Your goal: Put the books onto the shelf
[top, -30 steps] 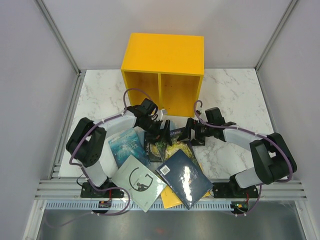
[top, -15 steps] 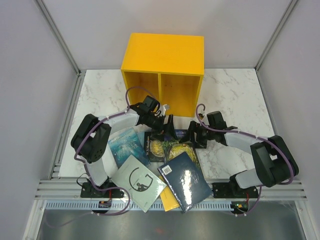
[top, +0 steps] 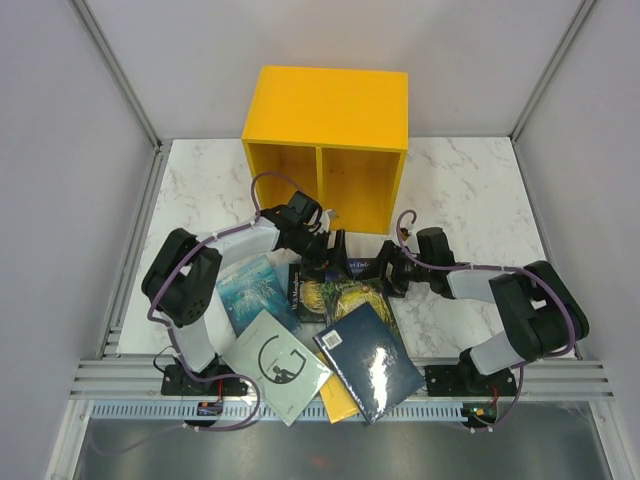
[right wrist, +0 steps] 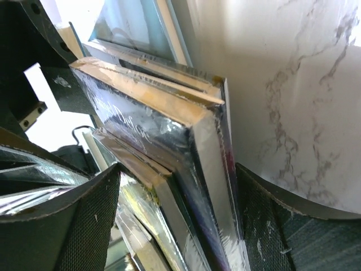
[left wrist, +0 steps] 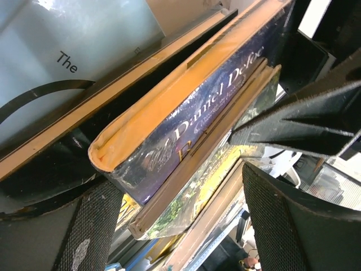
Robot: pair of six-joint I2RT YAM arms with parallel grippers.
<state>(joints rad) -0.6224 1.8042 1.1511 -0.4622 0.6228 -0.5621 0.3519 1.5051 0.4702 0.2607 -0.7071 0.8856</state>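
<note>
- While both arms meet over the pile, the spine of the dark blue book (left wrist: 214, 107) shows white lettering reading "Daniel Defoe". The pale grey book (left wrist: 73, 45) behind it shows "The".
- That dark blue book sits between the spread fingers of the left gripper (left wrist: 186, 226), which is open around it.
- The right gripper (right wrist: 175, 226), also open, straddles the same book from the right.
- The other books (top: 275, 362) lie flat on the surface (top: 470, 190), near of the yellow shelf (top: 325, 105).

White marble-patterned counter (top: 200, 190), evenly lit. Plain pale grey wall panels (top: 60, 150) enclose three sides, joined by aluminium corner posts (top: 115, 62). A ribbed aluminium rail (top: 110, 378) runs along the near edge.
</note>
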